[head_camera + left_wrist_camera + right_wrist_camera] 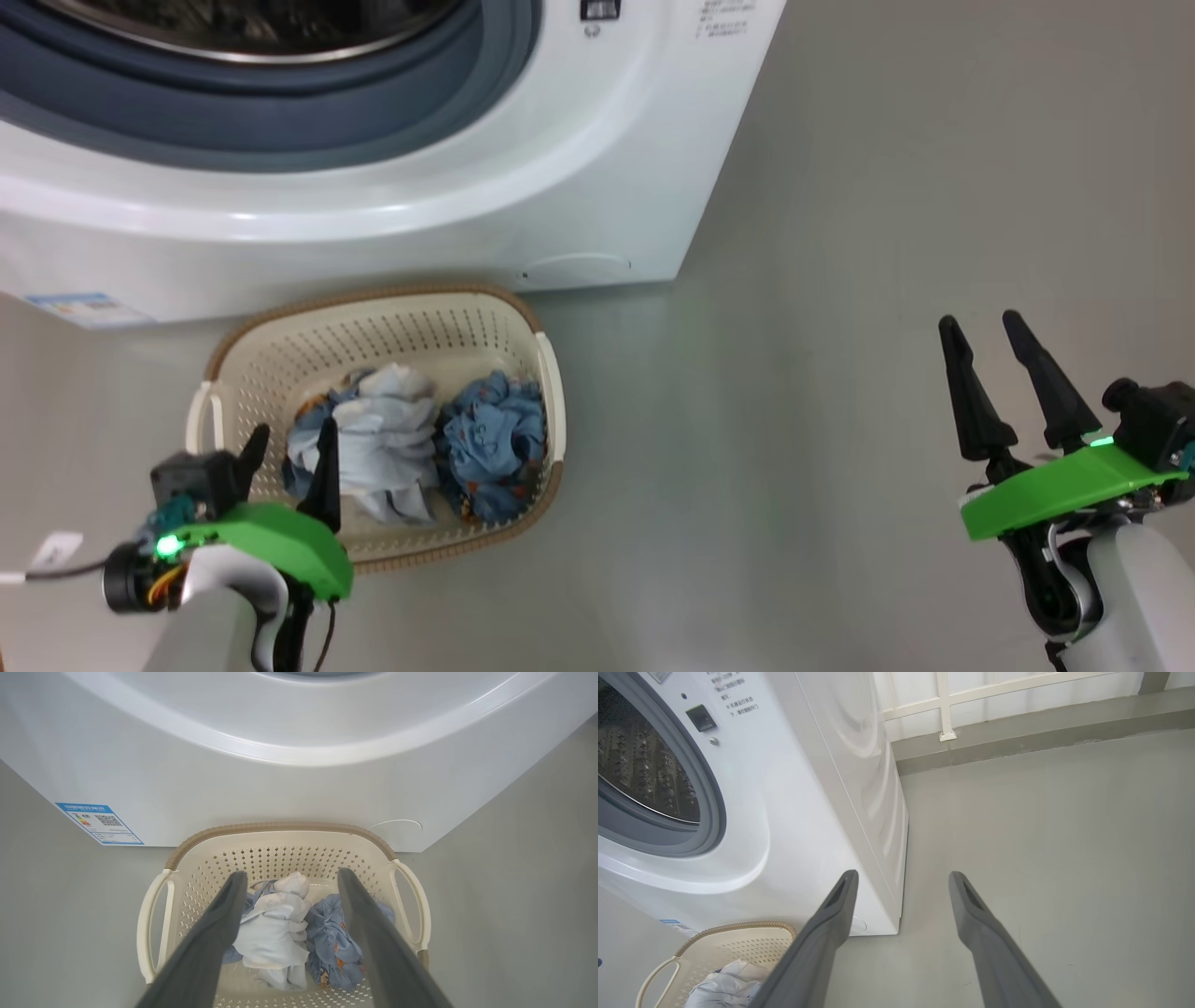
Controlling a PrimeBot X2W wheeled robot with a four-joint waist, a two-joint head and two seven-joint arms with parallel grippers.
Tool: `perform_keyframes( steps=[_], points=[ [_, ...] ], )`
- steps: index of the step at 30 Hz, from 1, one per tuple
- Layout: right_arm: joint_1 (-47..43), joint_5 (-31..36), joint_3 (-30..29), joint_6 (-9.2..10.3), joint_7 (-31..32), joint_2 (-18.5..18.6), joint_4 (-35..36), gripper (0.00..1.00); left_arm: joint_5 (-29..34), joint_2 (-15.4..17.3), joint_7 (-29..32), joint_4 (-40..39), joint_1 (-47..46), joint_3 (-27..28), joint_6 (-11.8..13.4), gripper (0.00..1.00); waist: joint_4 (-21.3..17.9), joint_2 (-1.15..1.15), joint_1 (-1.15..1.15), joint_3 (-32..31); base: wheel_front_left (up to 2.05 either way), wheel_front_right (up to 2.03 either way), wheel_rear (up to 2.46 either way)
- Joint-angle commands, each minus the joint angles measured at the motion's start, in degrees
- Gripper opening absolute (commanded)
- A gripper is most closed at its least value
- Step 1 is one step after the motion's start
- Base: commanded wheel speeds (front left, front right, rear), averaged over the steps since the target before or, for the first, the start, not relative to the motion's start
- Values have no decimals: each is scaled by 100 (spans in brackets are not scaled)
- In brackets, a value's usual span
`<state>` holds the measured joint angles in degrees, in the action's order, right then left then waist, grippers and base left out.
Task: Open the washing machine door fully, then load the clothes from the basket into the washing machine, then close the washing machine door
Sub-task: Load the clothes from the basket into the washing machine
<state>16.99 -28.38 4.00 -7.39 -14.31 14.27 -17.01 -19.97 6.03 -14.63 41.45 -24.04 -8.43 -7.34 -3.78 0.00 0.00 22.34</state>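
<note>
The washing machine (392,215) stands at the top of the head view; its opening is uncovered, showing the grey-blue gasket (280,112) and steel drum (640,774). The washing machine door is out of view. On the floor against the machine's front sits the cream basket (280,364) with the clothes inside: a pale white-blue garment (392,448) beside a blue printed one (495,448). My left gripper (291,439) hovers open over the basket's near left part, its fingers framing the pale garment (275,928) without touching it. My right gripper (980,327) is open and empty over bare floor, right of the machine.
A blue label sticker (98,823) and a round cap (397,823) sit low on the machine's front. Grey floor (840,420) spreads to the right of the machine and basket. A low ledge with a white railing (943,709) runs behind the machine.
</note>
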Motion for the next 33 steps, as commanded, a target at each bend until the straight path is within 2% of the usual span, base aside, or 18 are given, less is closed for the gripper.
perform_keyframes(
  steps=[1,24,33],
  points=[
    [86,-5,88,-10,-69,23,153,100,-68,187,-37,109,-255,82,-14,100,-19,0,0,374,0,0,0],
    [651,-37,123,-10,-69,-31,251,100,-475,411,-37,2047,-1974,-796,-14,100,-60,0,0,1599,0,0,0],
    [742,-39,205,-10,-69,-48,301,100,-711,471,-37,2673,-2414,-1259,-14,100,-96,0,0,1872,0,0,0]
  ],
)
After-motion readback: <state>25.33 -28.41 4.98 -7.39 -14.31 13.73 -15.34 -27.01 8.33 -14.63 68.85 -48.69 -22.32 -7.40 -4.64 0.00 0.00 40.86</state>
